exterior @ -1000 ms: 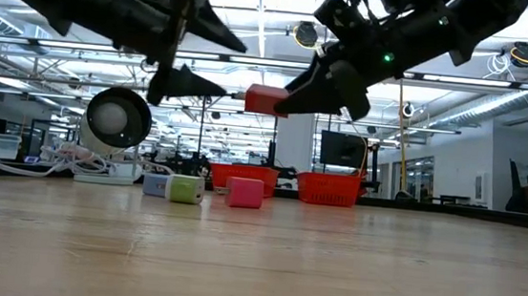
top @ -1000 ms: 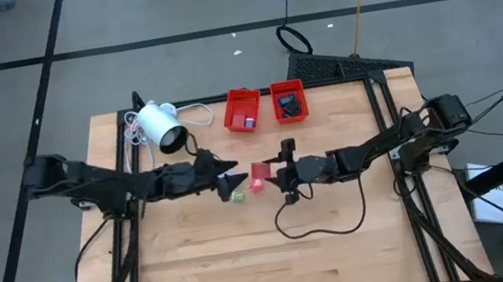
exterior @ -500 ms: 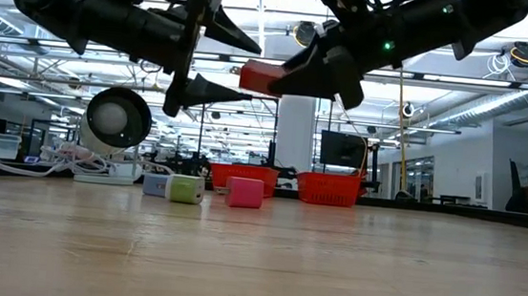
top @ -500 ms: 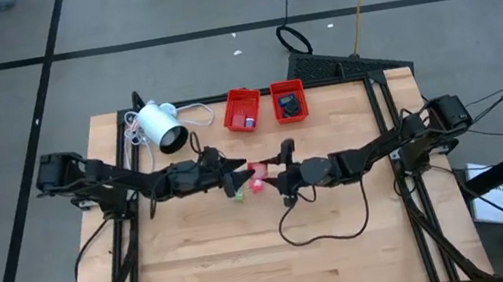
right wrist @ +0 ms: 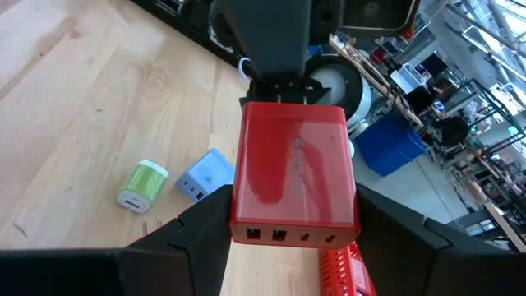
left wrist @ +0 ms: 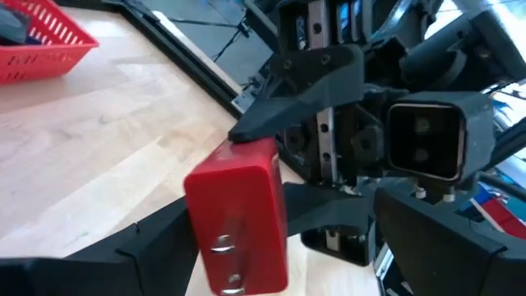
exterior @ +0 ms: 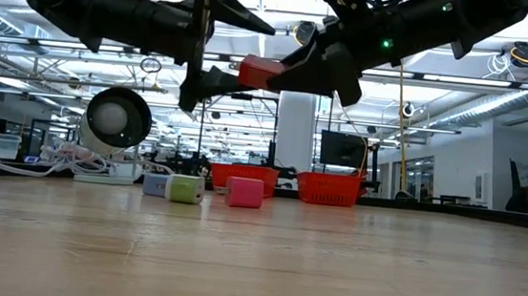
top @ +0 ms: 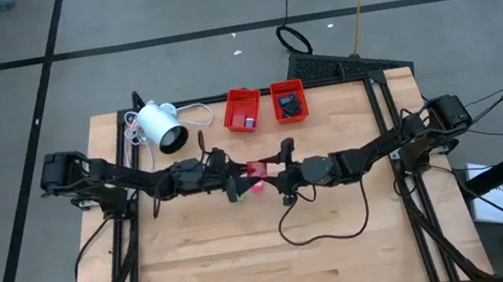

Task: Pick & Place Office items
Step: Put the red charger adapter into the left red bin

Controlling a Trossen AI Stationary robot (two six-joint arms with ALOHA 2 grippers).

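Note:
A red plug block (top: 256, 170) hangs high over the table's middle, with my right gripper (top: 273, 172) shut on it. My left gripper (top: 237, 176) faces it from the left and is open. One of its fingers stands above the block's pronged end (left wrist: 226, 247) and one below, as the low view shows (exterior: 253, 56). I cannot tell whether they touch it. On the table under the two grippers lie a green piece (right wrist: 141, 187), a pale blue piece (right wrist: 204, 177) and a pink piece (exterior: 245, 192). My right gripper pinches the red block between its two fingers (right wrist: 193, 230), on two opposite sides near the end with the ports (right wrist: 283, 235). The fingers come in about level from the table's right. The block is lifted clear of the table, and its pronged end sticks out toward my left gripper.
Two red trays (top: 243, 109) (top: 289, 101) with small items in them stand at the table's far edge. A white lamp-like device (top: 160, 125) lies at the far left. A black cable (top: 326, 228) loops across the table near the right arm.
My left gripper has moved toward the table's right and turned. Its open fingers now stand around the red block's pronged end. My right gripper has tipped a little, and the block sits slightly higher than before.

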